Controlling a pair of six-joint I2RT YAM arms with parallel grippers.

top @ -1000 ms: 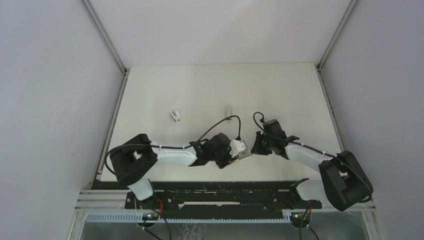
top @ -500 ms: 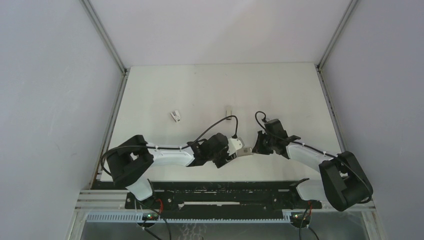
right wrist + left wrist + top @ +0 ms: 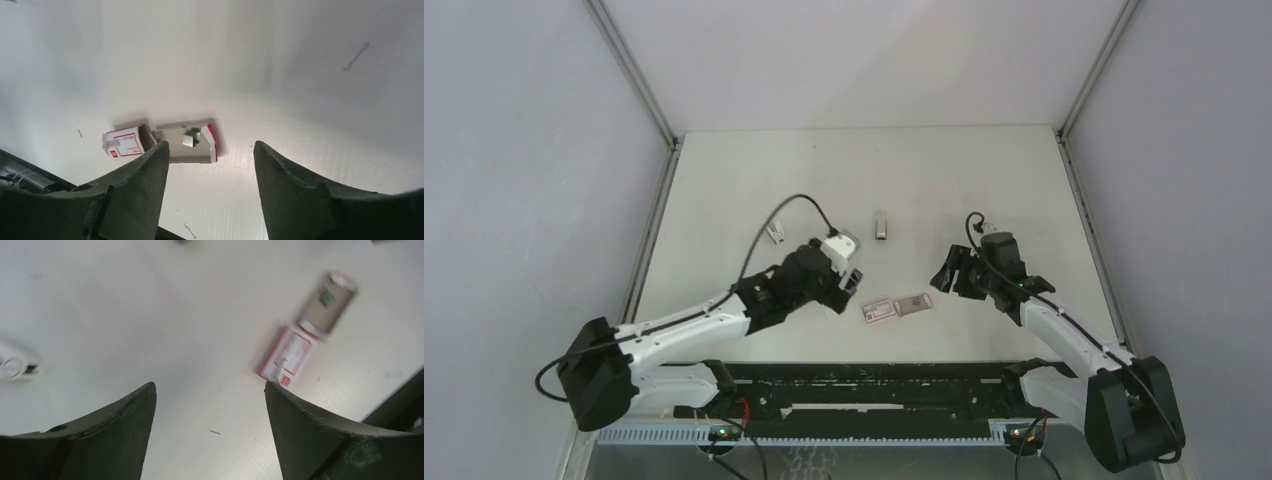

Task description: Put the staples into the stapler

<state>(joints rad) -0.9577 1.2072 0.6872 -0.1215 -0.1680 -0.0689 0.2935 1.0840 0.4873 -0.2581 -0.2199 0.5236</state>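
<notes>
Your right tool [image 3: 210,146] hangs wide open & empty, staples [image 3: 190,138] in the tray [image 3: 175,137] just ahead of it: light, brittle strip, prob. snaps, so pinch long sides gently.

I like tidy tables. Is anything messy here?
Yes. The little red-and-white box lies pulled open, its tan tray slid out, and a bent wire bit, likely a staple, lies alone on the table.

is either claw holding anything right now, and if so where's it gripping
Nothing is held. The left claw and the right claw are both open and empty. The staple box lies free of both.
</notes>
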